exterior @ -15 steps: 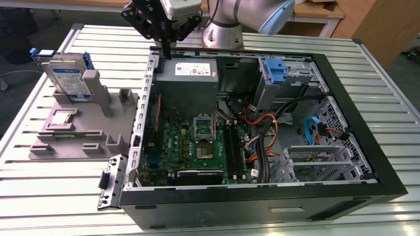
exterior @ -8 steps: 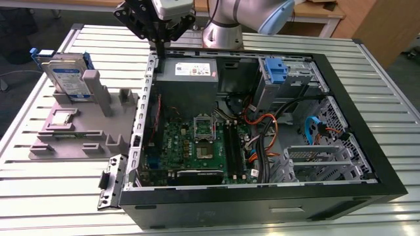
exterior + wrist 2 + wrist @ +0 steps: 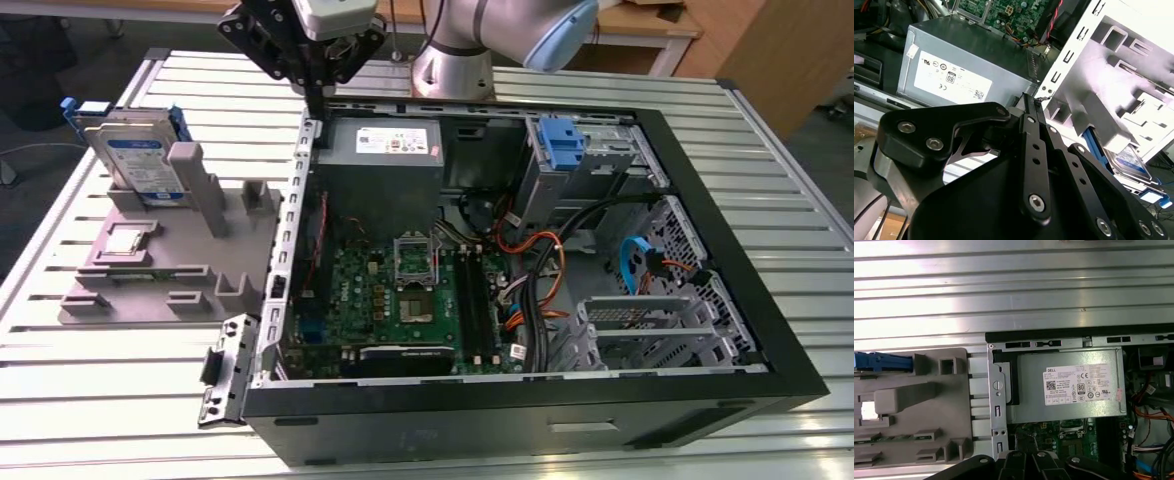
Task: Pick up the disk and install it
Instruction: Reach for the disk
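- Ribbed metal table (image 3: pixel 120 380), exterior view: your disk (image 3: pixel 134 155) stands upright in the grey holder (image 3: pixel 160 270), beside the open computer case (image 3: pixel 534 410). Pickup and install both look undone.
- Second wrist view: your gripper (image 3: pixel 1028 102) has its fingers pressed together on nothing, near the case's power supply (image 3: pixel 964 75).
- First wrist view: the disk's blue frame (image 3: pixel 879 361) sits in the holder; the case holds the power supply and motherboard (image 3: pixel 1074 432).

Black gripper (image 3: pixel 1032 104) in foregrnd, fingertips pressed together, nothing between. Tips just beside slotted case edge (image 3: pixel 1066 55), near corner of grey power supply (image 3: pixel 954 55) w/ white sticker (image 3: pixel 951 77). Green circuit board (image 3: pixel 999 11) beyond it, red-black wires (image 3: pixel 1053 12) alongside. Pale grey stand (image 3: pixel 1124 60) on other side of edge. Disk (image 3: pixel 1128 159), blue frame, partly hidden behind gripper link.
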Controlling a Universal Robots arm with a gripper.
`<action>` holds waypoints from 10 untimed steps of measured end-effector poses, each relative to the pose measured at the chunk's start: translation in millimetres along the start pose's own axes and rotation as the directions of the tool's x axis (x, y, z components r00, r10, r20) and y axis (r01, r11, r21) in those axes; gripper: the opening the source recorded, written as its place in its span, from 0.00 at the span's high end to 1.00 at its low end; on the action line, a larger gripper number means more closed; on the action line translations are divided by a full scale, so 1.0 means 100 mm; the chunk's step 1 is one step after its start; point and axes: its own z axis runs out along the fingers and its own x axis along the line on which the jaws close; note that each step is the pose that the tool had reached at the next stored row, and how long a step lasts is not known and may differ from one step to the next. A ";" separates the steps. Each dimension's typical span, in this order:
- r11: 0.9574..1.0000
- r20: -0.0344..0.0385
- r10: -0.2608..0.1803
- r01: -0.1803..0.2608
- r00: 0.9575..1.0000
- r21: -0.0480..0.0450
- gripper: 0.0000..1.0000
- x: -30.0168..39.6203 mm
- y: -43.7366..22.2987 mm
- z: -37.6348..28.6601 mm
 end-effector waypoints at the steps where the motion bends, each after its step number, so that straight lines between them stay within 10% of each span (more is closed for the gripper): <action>1: 1.000 0.000 0.000 0.000 1.000 0.000 0.89 0.001 0.000 0.000; 10: 1.000 0.000 0.000 0.000 1.000 0.000 0.89 0.023 -0.002 -0.001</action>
